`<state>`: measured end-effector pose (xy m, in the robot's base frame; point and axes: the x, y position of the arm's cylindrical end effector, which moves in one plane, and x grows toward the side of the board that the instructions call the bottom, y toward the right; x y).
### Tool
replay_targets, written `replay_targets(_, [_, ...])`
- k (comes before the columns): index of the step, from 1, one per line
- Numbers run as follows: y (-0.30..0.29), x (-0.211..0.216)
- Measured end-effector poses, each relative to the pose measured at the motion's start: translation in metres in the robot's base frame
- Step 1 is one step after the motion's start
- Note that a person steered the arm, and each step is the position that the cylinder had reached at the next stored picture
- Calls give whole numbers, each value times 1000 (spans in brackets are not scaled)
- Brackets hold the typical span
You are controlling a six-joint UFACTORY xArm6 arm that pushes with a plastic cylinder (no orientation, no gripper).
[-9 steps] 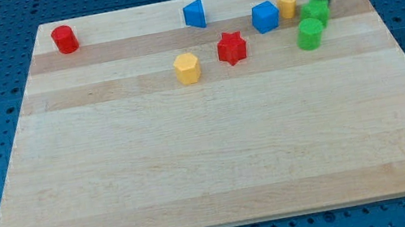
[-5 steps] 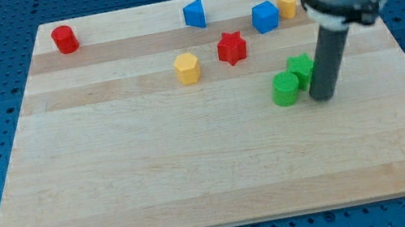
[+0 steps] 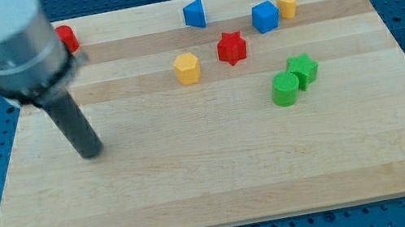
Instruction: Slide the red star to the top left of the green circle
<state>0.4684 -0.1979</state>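
Note:
The red star (image 3: 231,48) lies on the wooden board (image 3: 221,176), up and to the left of the green circle (image 3: 285,89). The green star (image 3: 303,70) touches the green circle on its upper right. My tip (image 3: 93,154) moves fast just over the board at the view's left, far from both, with a yellow block between it and the red star. The arm above the tip partly hides the red cylinder (image 3: 68,39) at the top left.
A yellow block (image 3: 187,68) lies left of the red star. A blue triangular block (image 3: 194,13) sits near the top edge. A blue cube (image 3: 265,16) and a yellow block (image 3: 288,3) sit at the top right.
My tip has swept from beside the green blocks across to the view's left. Earlier it pushed the green circle and green star down and left from the top right; they now rest still.

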Motion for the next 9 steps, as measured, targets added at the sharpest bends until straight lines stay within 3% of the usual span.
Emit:
replay_targets(1, [-10, -51])
replay_targets(2, [4, -65])
replay_targets(3, [64, -45])
replay_targets(5, [116, -67])
replay_targets(7, [123, -133])
replay_targets(9, [195, -154])
